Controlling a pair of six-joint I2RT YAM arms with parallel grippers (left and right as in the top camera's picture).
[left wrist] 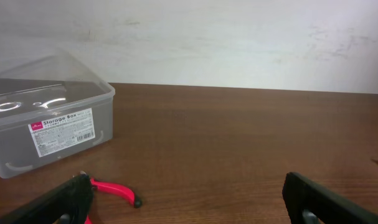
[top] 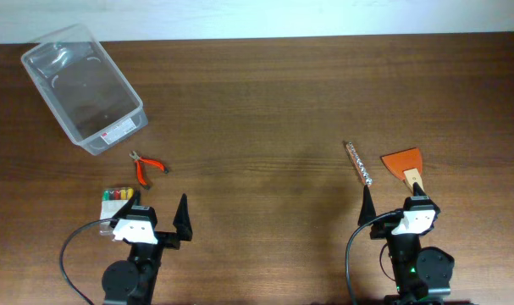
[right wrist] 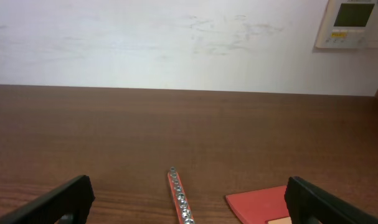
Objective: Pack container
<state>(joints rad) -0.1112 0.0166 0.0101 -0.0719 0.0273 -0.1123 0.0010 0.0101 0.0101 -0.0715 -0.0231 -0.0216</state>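
Note:
The clear plastic container [top: 83, 87] sits at the table's far left, its white-red label facing my left arm; it also shows in the left wrist view [left wrist: 45, 121]. Red-handled pliers [top: 146, 167] lie in front of it, and they show in the left wrist view [left wrist: 114, 190]. A small case of coloured bits [top: 117, 197] lies beside my left gripper [top: 162, 212], which is open and empty. A red rail of sockets [top: 358, 163] and an orange scraper [top: 406, 163] lie ahead of my right gripper [top: 392, 202], also open and empty. The rail [right wrist: 179, 196] and scraper [right wrist: 260, 203] show in the right wrist view.
The wood table [top: 265, 102] ends at a white wall at the back. A wall thermostat [right wrist: 354, 22] shows at the upper right of the right wrist view.

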